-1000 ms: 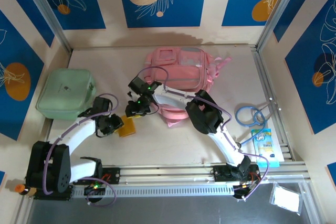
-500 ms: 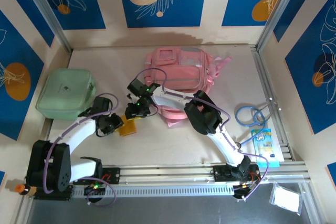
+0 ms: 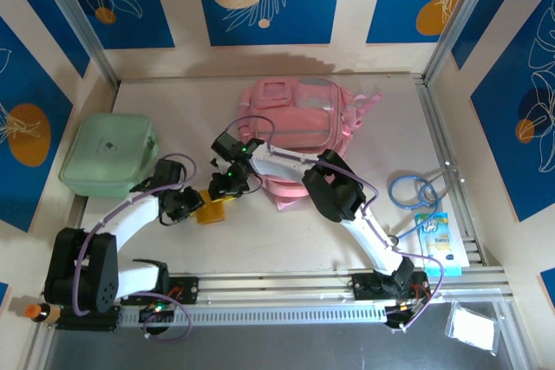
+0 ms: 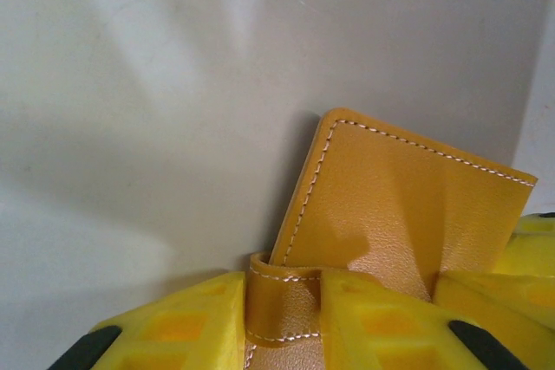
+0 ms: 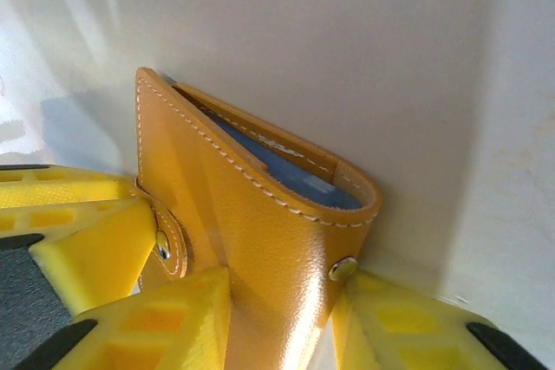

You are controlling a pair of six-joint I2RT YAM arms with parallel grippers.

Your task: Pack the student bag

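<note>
The pink student bag [image 3: 299, 119] lies flat at the back middle of the table. In front of its left corner, a mustard-yellow leather wallet [image 3: 211, 212] sits between both grippers. My left gripper [image 3: 194, 206] is shut on the wallet's stitched strap [image 4: 282, 301], with the wallet [image 4: 399, 205] rising beyond the yellow fingers [image 4: 173, 327]. From the bag side, my right gripper [image 3: 224, 190] is shut across the wallet's body [image 5: 260, 231], one finger [image 5: 165, 318] on each face. A blue card shows inside the wallet's open top edge [image 5: 286, 171].
A mint-green case [image 3: 108, 155] rests at the left edge of the table. At the right lie a blue cable coil [image 3: 414, 190] and a printed packet [image 3: 434, 236]. A white packet [image 3: 473, 328] sits beyond the front rail.
The right gripper has shifted slightly down and left on the wallet. The left arm and the bag have stayed put.
</note>
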